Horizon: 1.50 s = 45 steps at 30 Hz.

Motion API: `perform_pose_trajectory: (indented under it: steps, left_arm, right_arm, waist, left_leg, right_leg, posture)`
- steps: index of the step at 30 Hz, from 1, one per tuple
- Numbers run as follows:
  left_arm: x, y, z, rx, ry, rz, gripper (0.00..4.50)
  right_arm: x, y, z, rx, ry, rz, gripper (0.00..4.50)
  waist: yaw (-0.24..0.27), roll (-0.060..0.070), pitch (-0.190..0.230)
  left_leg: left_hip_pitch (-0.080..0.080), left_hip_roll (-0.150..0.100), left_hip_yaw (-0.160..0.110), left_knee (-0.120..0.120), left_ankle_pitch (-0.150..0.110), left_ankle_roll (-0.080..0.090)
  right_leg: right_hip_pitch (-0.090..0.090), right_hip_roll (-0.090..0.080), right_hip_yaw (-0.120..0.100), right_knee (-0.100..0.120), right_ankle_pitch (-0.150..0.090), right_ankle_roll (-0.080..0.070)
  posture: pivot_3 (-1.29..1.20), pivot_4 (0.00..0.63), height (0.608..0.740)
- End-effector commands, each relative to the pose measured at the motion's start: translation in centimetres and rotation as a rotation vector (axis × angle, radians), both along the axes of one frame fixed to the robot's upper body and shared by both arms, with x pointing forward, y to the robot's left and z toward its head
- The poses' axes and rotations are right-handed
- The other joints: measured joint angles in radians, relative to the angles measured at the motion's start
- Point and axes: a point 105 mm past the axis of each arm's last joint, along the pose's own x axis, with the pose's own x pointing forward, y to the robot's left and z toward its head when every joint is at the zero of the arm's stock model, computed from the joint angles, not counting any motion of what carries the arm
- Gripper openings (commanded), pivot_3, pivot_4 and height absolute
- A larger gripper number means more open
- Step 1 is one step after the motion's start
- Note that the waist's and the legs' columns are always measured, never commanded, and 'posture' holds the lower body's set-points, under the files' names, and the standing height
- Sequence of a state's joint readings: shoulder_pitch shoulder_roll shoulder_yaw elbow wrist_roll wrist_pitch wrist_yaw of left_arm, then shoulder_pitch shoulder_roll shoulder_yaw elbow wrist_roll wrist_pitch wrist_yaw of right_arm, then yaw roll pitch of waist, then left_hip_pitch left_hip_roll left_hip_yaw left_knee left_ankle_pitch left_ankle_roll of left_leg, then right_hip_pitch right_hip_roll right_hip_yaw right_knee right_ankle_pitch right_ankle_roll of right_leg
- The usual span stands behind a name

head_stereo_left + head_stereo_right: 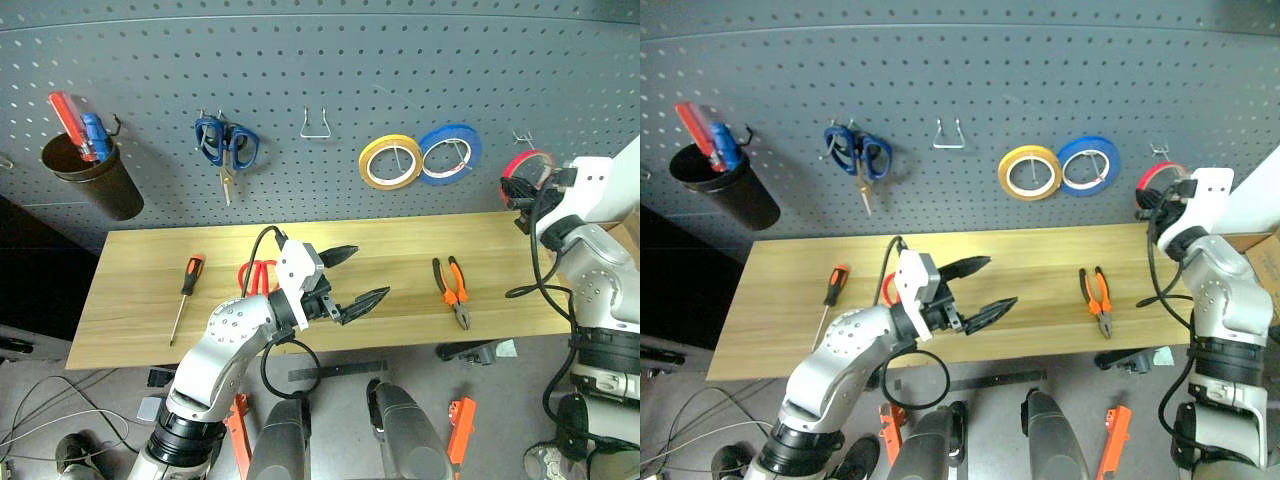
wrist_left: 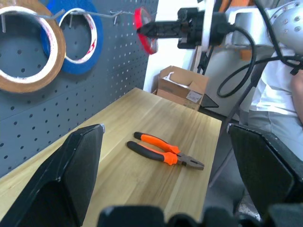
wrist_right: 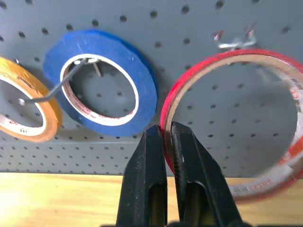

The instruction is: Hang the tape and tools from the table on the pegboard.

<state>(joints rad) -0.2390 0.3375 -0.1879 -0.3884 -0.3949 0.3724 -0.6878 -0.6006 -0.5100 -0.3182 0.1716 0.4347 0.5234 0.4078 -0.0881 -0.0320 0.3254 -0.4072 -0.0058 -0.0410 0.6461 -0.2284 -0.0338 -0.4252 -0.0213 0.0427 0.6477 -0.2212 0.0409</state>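
1. Right wrist view shows the right gripper [image 3: 169, 142] closed on the rim of the red tape [image 3: 236, 123], pinching the thin band between its two black fingers [image 3: 147, 189].
2. The tape is held up against the pegboard [image 1: 300, 80], just under a small metal hook [image 3: 234, 42] at the board's right end. I cannot tell if the ring already sits over the hook.
3. The blue roll [image 3: 102, 85] and the yellow roll [image 1: 390, 162] hang on their own hooks nearby; they are not part of the job.
4. The left gripper [image 1: 345, 277] is wide open and holds nothing, hovering above the middle of the table [image 1: 130, 330].
5. On the table lie the pliers [image 1: 452, 290] toward the right, the screwdriver [image 1: 187, 290] toward the left, and the red scissors [image 1: 258, 275], partly hidden behind the left arm.
6. Handling, as I judge it: the tape is light and fairly stiff, but so thin a ring could tilt or slip when pinched at one spot only. The grip on the lower rim looks sensible, because it leaves the top of the hole free for the hook.
7. The pliers are probably the heaviest piece; taking both orange handles together near their middle seems safest. The screwdriver is slim and may roll, so the handle is the better place to hold.
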Motion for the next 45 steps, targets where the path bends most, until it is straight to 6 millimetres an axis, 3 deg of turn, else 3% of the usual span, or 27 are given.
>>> perform_pose_trajectory:
  steps: [1, 5, 11, 14, 18, 21, 26, 28, 31, 33, 34, 35, 38, 45]
  left_arm:
    - [-0.2, -0.2, 1.1, -0.027, -0.036, -0.009, 4.5]
    - [-0.3, -0.2, 1.2, -0.027, -0.037, -0.001, 4.5]
    - [-0.3, 0.1, 1.1, -0.031, -0.031, 0.027, 4.5]
    - [-0.1, 0.2, 1.1, -0.031, -0.032, 0.036, 4.5]
    - [0.0, 0.3, 1.5, -0.051, -0.032, 0.05, 4.5]
    - [-0.3, 0.5, 1.4, -0.047, -0.028, 0.046, 4.5]
    - [0.0, 1.3, 0.9, -0.024, -0.029, 0.087, 4.5]
    - [0.1, 1.7, 0.7, -0.014, -0.033, 0.112, 4.5]
    - [0.2, 3.1, 0.1, 0.011, -0.018, 0.153, 4.5]
    - [0.3, 4.8, -0.6, 0.045, -0.001, 0.192, 4.5]
    - [-0.3, 5.1, -1.2, 0.069, 0.037, 0.16, 4.5]
    - [-1.1, 5.2, -1.8, 0.094, 0.073, 0.12, 4.5]
    - [-2.8, 5.6, -3.2, 0.162, 0.124, 0.056, 4.5]
    - [-4.1, 6.4, -4.6, 0.238, 0.13, 0.076, 4.5]
  right_arm:
    - [1.1, 0.2, 1.3, -0.038, -0.052, 0.001, 0.07]
    - [2.2, -0.2, 0.9, -0.031, -0.025, -0.032, 0.07]
    - [1.6, -0.5, 0.3, -0.052, -0.021, -0.039, 0.07]
    - [1.7, -0.5, 0.9, -0.054, -0.031, -0.049, 0.67]
    - [0.9, -0.3, 1.4, -0.082, -0.042, -0.042, 2.03]
    - [-0.6, 0.1, 1.7, -0.107, -0.042, -0.029, 2.98]
    - [-4.0, 0.6, 0.8, -0.129, 0.048, 0.005, 2.98]
    - [-5.7, 1.0, -0.6, -0.089, 0.146, 0.056, 2.98]
    - [-9.6, 3.1, -2.8, -0.019, 0.28, 0.235, 2.98]
    - [-12.2, 4.5, -5.3, -0.101, 0.407, 0.327, 2.98]
    - [-12.4, 4.7, -6.5, -0.142, 0.463, 0.324, 2.98]
    - [-12.3, 4.6, -7.4, -0.171, 0.508, 0.301, 2.98]
    - [-9.2, 3.3, -9.5, -0.201, 0.58, 0.135, 2.98]
    - [-4.4, 3.0, -12.2, -0.279, 0.664, -0.006, 2.98]
  waist:
    - [-0.001, 0.0, 0.0]
    - [0.002, 0.0, 0.0]
    - [0.004, 0.0, 0.0]
    - [0.001, 0.0, 0.0]
    - [0.001, 0.0, 0.0]
    - [0.004, 0.0, 0.0]
    - [0.005, 0.0, 0.0]
    - [0.007, 0.0, 0.0]
    - [0.009, 0.0, 0.0]
    - [0.008, 0.001, 0.0]
    - [0.005, 0.001, -0.001]
    - [-0.001, 0.001, -0.002]
    - [-0.017, -0.001, -0.003]
    - [-0.006, -0.002, -0.004]
  left_leg:
    - [0.0, 0.0, 0.0, 0.0, 0.0, 0.0]
    - [0.0, 0.0, 0.0, 0.0, 0.0, 0.0]
    - [-0.001, 0.0, 0.0, 0.0, 0.0, 0.0]
    - [-0.001, 0.0, 0.0, 0.0, 0.0, 0.0]
    - [0.0, 0.0, 0.0, 0.001, 0.001, 0.001]
    - [-0.001, 0.0, -0.001, 0.0, 0.001, 0.001]
    - [-0.002, 0.0, -0.002, 0.0, 0.0, 0.001]
    - [-0.002, 0.0, -0.003, 0.001, 0.0, 0.001]
    - [-0.002, 0.0, -0.006, 0.001, 0.0, 0.001]
    - [-0.002, 0.0, -0.007, 0.001, 0.0, 0.001]
    - [-0.002, 0.0, -0.007, 0.0, 0.0, 0.001]
    - [-0.002, 0.001, -0.007, 0.0, 0.0, 0.001]
    - [0.002, 0.002, -0.001, 0.001, 0.001, 0.002]
    - [0.001, 0.002, 0.007, 0.0, 0.006, 0.008]
  right_leg:
    - [0.0, 0.0, 0.0, 0.0, 0.0, 0.0]
    - [0.0, 0.001, 0.0, 0.0, 0.001, -0.001]
    - [0.0, 0.0, 0.0, -0.001, 0.001, -0.002]
    - [0.0, 0.0, 0.0, 0.0, 0.002, -0.001]
    - [0.0, 0.0, 0.0, 0.0, 0.002, 0.0]
    - [0.0, 0.0, 0.0, 0.0, 0.002, -0.001]
    - [-0.001, -0.001, -0.001, -0.001, 0.002, -0.001]
    - [-0.001, -0.001, -0.001, -0.001, 0.001, 0.001]
    - [-0.001, 0.0, -0.001, -0.001, 0.0, 0.003]
    - [-0.001, 0.0, -0.001, -0.001, 0.0, 0.003]
    - [-0.001, 0.0, -0.001, -0.001, -0.001, 0.003]
    - [-0.001, 0.0, -0.001, 0.0, -0.001, 0.003]
    - [0.0, 0.001, 0.003, -0.001, 0.002, 0.003]
    - [0.0, 0.0, 0.003, -0.002, 0.002, -0.001]
  posture:
    - [-0.12, 0.273, 0.74]
    - [-0.11, 0.272, 0.74]
    - [-0.11, 0.266, 0.74]
    - [-0.11, 0.273, 0.74]
    - [-0.12, 0.273, 0.74]
    - [-0.12, 0.278, 0.74]
    - [-0.11, 0.291, 0.74]
    - [-0.12, 0.283, 0.74]
    - [-0.13, 0.285, 0.74]
    - [-0.13, 0.285, 0.74]
    - [-0.13, 0.278, 0.74]
    - [-0.13, 0.276, 0.74]
    - [-0.11, 0.27, 0.74]
    - [-0.07, 0.267, 0.74]
